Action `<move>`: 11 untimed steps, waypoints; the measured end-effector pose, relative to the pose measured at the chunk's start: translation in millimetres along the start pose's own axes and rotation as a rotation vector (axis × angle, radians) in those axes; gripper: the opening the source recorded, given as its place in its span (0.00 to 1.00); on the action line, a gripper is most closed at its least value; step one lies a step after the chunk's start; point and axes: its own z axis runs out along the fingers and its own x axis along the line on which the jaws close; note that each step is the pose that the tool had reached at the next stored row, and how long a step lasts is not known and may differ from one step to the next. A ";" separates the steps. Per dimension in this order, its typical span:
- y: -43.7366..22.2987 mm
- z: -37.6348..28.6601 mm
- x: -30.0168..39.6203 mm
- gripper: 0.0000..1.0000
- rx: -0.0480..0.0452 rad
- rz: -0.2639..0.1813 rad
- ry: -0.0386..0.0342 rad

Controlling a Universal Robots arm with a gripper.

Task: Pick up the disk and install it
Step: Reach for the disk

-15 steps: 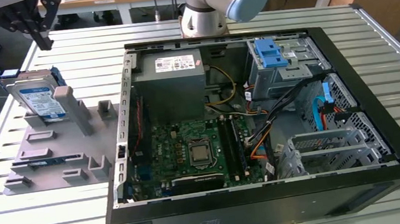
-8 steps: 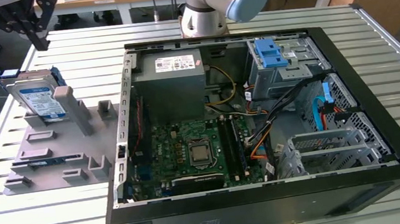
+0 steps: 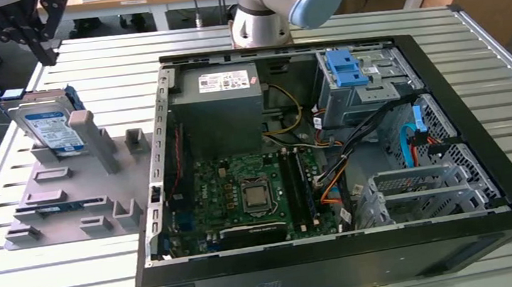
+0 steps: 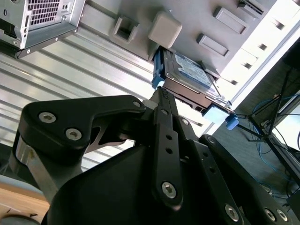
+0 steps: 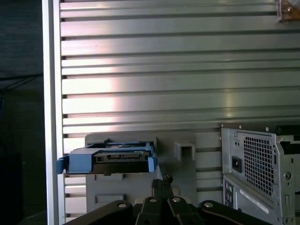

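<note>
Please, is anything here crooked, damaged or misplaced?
Only the disk stands out: it leans on edge in the grey fixture, beside the open computer case, not inside it. I see no damage or spill.

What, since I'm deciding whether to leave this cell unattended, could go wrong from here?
1. The disk stands on edge in the grey fixture, so an off-centre touch might tip it.
2. In the second wrist view the gripper looks shut close to the disk; brought down like that, it could strike the edge rather than straddle it.
3. Loose cables cross the open case beside the drive bays and might snag the disk.
</note>
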 end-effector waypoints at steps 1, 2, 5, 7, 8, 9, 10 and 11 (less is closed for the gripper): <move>0.0 0.0 0.9 0.11 0.0000 0.000 -0.0001; -0.1 0.0 1.9 0.11 0.0000 0.000 0.0000; -0.2 0.0 4.4 0.11 0.0000 0.000 0.0001; -0.3 0.1 6.0 0.11 0.0000 0.000 0.0000; -0.3 0.1 6.7 0.11 0.0000 0.000 0.0000; -0.3 0.1 7.3 0.11 0.0000 0.000 0.0000; -0.3 0.1 7.8 0.11 0.0000 0.000 0.0000; -0.3 0.1 8.3 0.11 0.0000 0.000 0.0000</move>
